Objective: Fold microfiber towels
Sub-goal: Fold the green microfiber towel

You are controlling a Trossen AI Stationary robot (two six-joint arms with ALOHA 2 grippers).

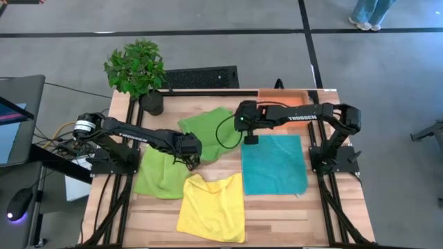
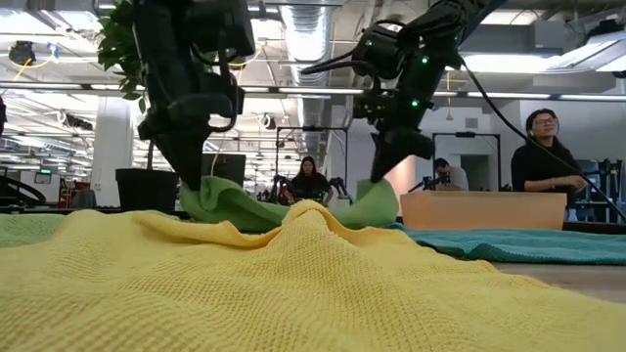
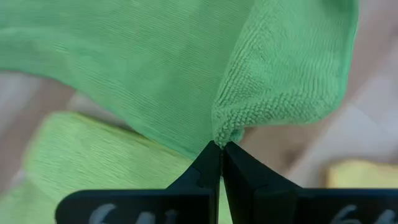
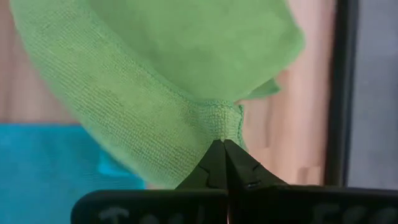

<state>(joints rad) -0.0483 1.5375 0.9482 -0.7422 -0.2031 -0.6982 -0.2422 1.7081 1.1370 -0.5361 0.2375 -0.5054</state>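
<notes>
A green towel lies mid-table, and both grippers hold its near corners. My left gripper is shut on its near-left corner, and my right gripper is shut on its near-right corner. In the low view the green towel sags between the two grippers. A lime towel lies flat at the left, a yellow towel at the near middle and a teal towel at the right. My left gripper pinches the green towel's near-left corner between its two fingertips, coming from above and pointing down. The corner is bunched at the tips and raised a little, and the cloth falls away slack behind it. My right gripper pinches the green towel's near-right corner between its two fingertips, from above. The corner is gathered into a small fold at the tips and raised a little. The cloth behind it droops onto the table.
An orange tray stands at the far right edge and a potted plant at the far left corner. The yellow towel fills the near foreground of the low view. People sit in the room beyond the table.
</notes>
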